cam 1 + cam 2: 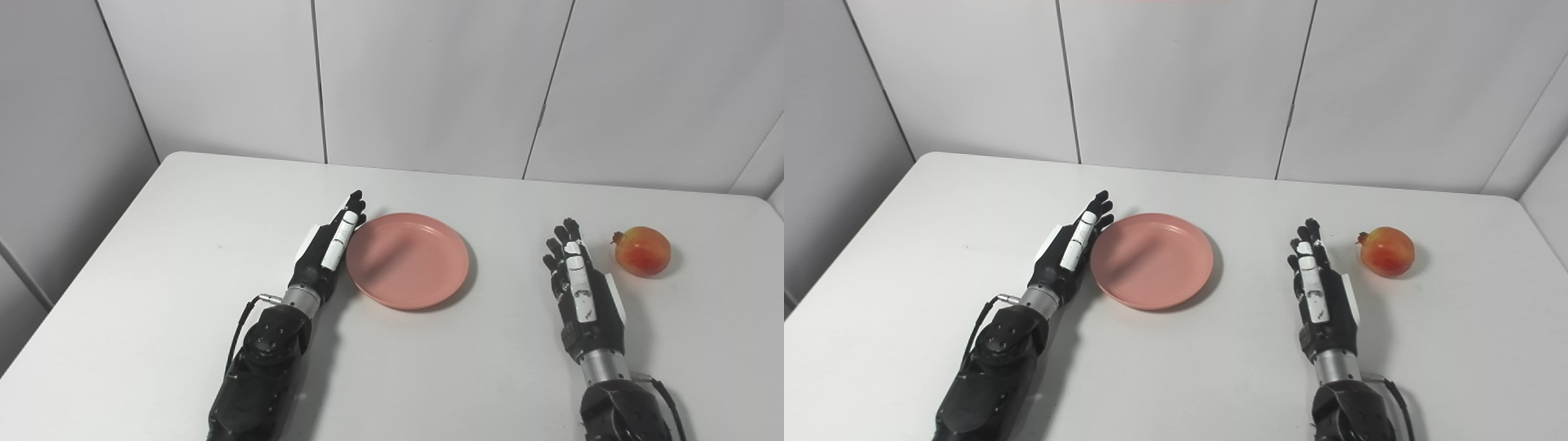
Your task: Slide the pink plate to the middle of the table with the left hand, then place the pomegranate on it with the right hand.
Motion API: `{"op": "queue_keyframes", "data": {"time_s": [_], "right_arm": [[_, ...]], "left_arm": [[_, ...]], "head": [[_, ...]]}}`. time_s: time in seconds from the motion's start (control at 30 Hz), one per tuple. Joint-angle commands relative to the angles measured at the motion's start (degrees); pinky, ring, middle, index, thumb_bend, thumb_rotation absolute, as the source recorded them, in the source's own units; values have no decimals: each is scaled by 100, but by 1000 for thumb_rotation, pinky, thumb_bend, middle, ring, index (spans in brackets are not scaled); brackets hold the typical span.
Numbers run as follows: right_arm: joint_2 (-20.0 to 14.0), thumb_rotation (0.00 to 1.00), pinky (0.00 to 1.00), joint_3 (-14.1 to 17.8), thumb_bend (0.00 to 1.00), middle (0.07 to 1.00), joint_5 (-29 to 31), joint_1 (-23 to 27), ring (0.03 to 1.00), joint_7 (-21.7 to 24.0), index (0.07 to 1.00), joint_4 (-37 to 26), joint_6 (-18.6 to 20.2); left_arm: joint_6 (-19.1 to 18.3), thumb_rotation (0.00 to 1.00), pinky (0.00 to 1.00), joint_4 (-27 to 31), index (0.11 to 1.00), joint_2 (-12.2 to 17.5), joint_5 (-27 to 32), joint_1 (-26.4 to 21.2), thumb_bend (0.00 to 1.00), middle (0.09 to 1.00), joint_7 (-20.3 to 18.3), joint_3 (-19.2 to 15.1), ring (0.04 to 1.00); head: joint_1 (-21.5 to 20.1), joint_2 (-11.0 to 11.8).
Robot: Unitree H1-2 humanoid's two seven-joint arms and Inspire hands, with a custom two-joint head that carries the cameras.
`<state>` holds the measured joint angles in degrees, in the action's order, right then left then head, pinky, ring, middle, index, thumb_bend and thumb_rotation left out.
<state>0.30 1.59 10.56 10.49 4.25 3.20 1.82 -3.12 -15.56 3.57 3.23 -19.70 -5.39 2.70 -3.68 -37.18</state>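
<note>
A round pink plate [407, 260] lies flat near the middle of the white table [153, 257], with nothing on it. My left hand [331, 245] rests edge-on against the plate's left rim, fingers straight and apart from the thumb, holding nothing. A red-and-yellow pomegranate [642, 250] sits on the table at the right. To its left, a short gap away, my right hand [579, 278] lies open with fingers stretched toward the far edge, touching neither the fruit nor the plate [1151, 260].
Grey wall panels [429, 79] stand right behind the table's far edge. The table's left edge runs diagonally at the picture's left, with more grey wall panels beyond it. Bare tabletop lies between the plate and my right hand [1320, 291].
</note>
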Motion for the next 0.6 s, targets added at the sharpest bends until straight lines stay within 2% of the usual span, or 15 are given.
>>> {"op": "queue_keyframes", "data": {"time_s": [0.0,0.3,0.43,0.57], "right_arm": [[34,842,1000,-21,649,1000,-21,214,1000,14,1000,-147,-85],[117,854,1000,-60,624,1000,-133,250,1000,-27,1000,-9,-194],[140,861,1000,-77,625,1000,-210,261,1000,-38,1000,44,-234],[146,865,1000,-98,620,1000,-236,262,1000,-35,1000,64,-281]], "left_arm": [[74,1000,976,201,990,-42,-11,-125,607,998,-52,17,985],[245,1000,972,157,1000,-167,240,-50,594,1000,-236,-55,989],[446,1000,975,104,1000,-259,305,12,592,1000,-279,-69,992],[577,1000,950,100,982,-408,259,99,603,988,-150,-78,970]], "head": [[-58,22],[-275,97],[-322,84],[-356,90]]}}
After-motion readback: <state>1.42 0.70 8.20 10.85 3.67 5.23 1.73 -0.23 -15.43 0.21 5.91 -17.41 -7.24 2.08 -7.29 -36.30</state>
